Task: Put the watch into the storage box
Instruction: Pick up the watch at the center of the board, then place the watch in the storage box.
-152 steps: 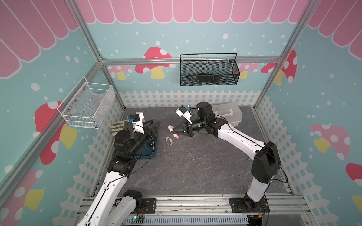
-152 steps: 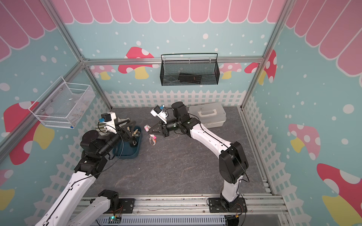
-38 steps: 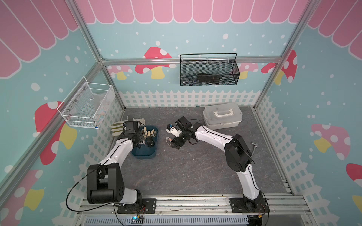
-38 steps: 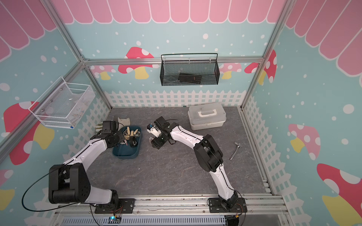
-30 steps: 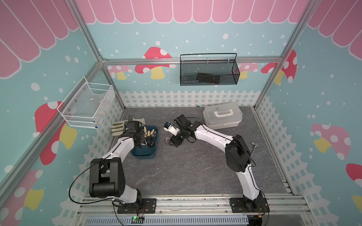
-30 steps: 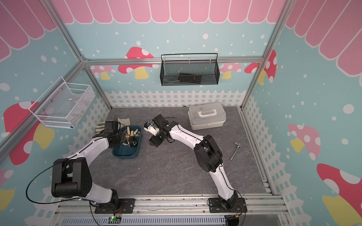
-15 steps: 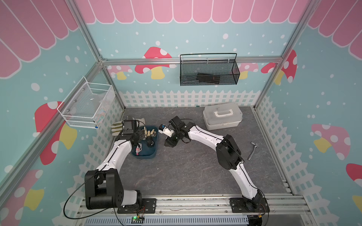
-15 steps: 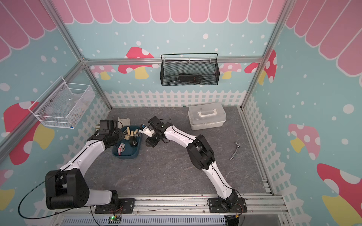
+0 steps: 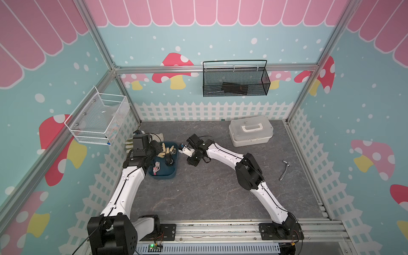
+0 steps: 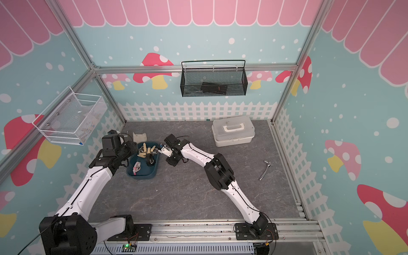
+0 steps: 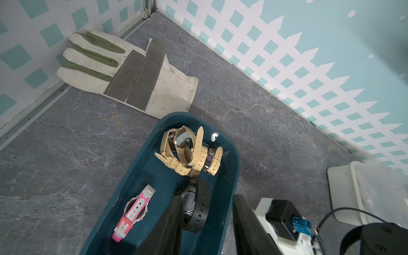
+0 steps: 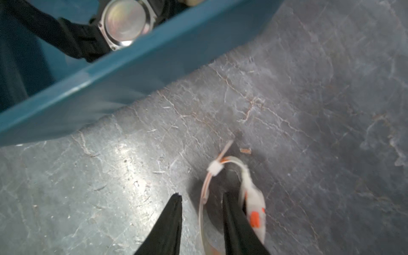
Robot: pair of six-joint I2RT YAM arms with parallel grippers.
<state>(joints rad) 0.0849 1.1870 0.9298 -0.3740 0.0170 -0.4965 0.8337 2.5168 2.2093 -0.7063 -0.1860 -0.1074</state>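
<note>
The teal storage box holds several watches: a beige bunch, a black one and a pink one. My left gripper hangs open over the box's left part, holding nothing. A white-and-orange watch with a clear strap lies on the floor just outside the box wall. My right gripper is down on it, jaws apart: one finger stands inside the strap loop and the strap runs between the fingers. In both top views the right gripper hides this watch.
A work glove lies in the corner behind the box. A white lidded case stands at the back right and a metal tool lies near the right wall. A black mesh basket and a white one hang on the walls.
The pink watch has dropped from my left gripper into the box, and that gripper opened. My right gripper has come down beside the box and its jaws are now wider apart, around the strap.
</note>
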